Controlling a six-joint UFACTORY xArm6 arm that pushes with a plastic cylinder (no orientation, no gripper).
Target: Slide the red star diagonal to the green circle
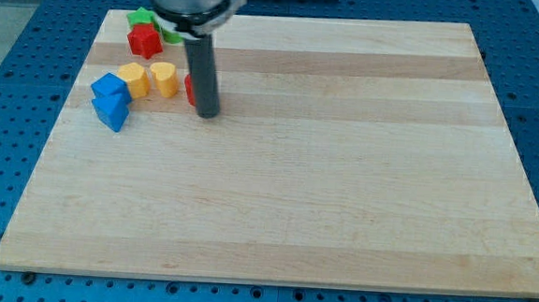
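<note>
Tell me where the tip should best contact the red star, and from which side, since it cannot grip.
Judged loosely: press my tip on a flat flank of the red star, between points, so it will not spin. Green blocks crowd its top; come from the view's bottom.

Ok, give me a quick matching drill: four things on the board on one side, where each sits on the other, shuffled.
Things:
1. red star
2. blue blocks
3. my tip
4. yellow blocks

Places:
A. farthest toward the view's left of the cluster
B. near the board's top-left corner
C. between the blue blocks and the rod
D. against a mostly hidden red block

Pairs: 1-B, 2-A, 3-D, 4-C
</note>
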